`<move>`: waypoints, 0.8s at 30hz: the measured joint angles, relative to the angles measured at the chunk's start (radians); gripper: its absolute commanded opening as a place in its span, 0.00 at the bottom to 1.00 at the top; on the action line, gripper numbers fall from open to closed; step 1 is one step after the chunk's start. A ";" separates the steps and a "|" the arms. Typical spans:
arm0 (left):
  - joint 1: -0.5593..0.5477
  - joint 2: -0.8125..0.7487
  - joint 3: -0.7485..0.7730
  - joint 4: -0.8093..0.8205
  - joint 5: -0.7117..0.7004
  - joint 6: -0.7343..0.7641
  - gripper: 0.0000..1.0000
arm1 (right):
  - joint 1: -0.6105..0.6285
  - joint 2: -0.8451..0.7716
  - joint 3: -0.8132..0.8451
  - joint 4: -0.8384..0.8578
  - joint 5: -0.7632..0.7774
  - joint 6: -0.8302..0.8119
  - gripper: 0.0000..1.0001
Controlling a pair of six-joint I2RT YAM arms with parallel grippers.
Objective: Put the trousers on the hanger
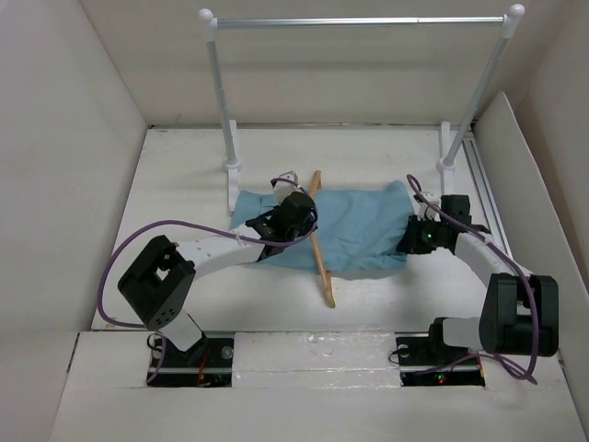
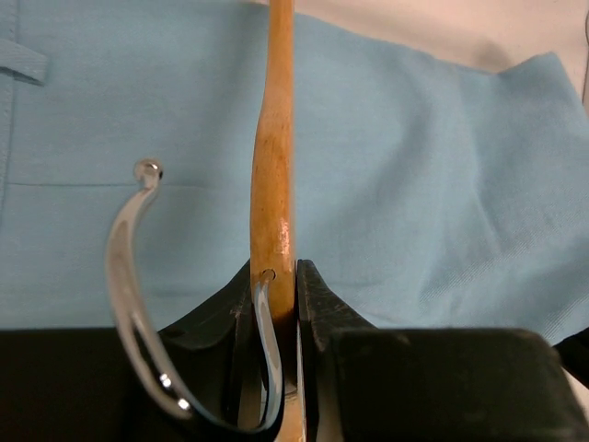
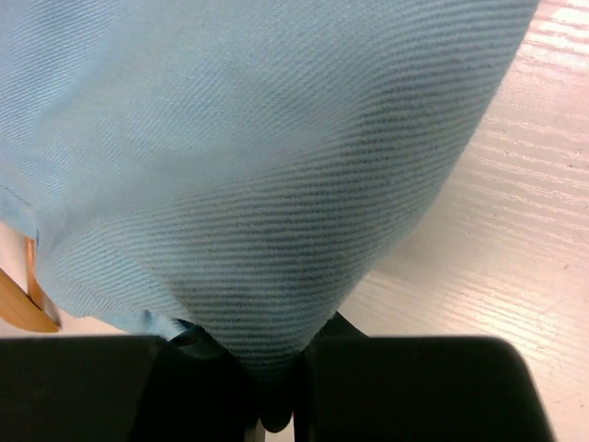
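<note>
At mid-table, in front of the white clothes rail (image 1: 359, 20), the trousers (image 1: 354, 230) lie folded flat on the table (image 1: 184, 175) as a rough light-blue rectangle. The hanger (image 1: 319, 241) lies diagonally across them, its near end reaching past the cloth onto bare table.

Left gripper (image 2: 274, 290): narrow, clamped on the hanger's wooden neck just where the metal hook (image 2: 115, 262) enters the wood. The hook curls off to the left in the wrist view, and the wood runs away from the jaws over the cloth.

Right gripper (image 3: 276, 387): narrow, pinching a fold at the trousers' right-hand edge. The cloth bulges up out of the jaws and fills most of that wrist view.

Step in hand, as I read it: both grasps are made — hanger in one, cloth edge in the other — and the trousers are already through the hanger, over the crossbar.

Next move calls for:
- lifting the hanger enough to keep a gap at the crossbar;
- drawing the pinched edge further through or over the crossbar, holding all layers so the fold doesn't open.

Risk: thin cloth slipping from the pinch, or the hanger twisting in the clamp.
</note>
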 measured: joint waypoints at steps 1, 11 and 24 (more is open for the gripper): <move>0.003 -0.002 0.002 -0.006 -0.006 0.008 0.00 | -0.003 0.005 0.000 -0.004 0.002 -0.006 0.00; 0.008 -0.006 0.056 -0.093 -0.064 0.108 0.00 | 0.001 0.026 0.011 -0.016 0.019 -0.019 0.00; -0.040 -0.009 0.105 -0.187 -0.080 0.176 0.00 | 0.103 0.038 0.001 0.024 0.098 0.030 0.00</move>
